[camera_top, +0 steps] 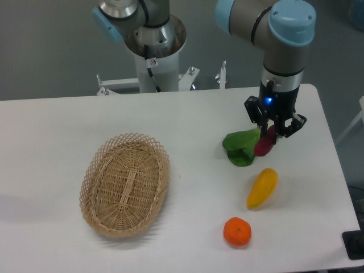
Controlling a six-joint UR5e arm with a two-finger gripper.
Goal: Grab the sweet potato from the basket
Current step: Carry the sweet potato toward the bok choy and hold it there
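Observation:
The reddish-purple sweet potato (265, 142) hangs in my gripper (273, 132), at the right side of the table above a green leafy vegetable. The gripper's fingers are shut on the tuber's upper end and its lower end points down and to the left. The tan wicker basket (125, 183) lies at the left of the table, far from the gripper, and nothing lies in it.
A green leafy vegetable (240, 148) lies just under and to the left of the gripper. A yellow oblong fruit (262, 187) lies below it, and a round orange (236, 232) near the front edge. The robot's base column (154, 51) stands at the back.

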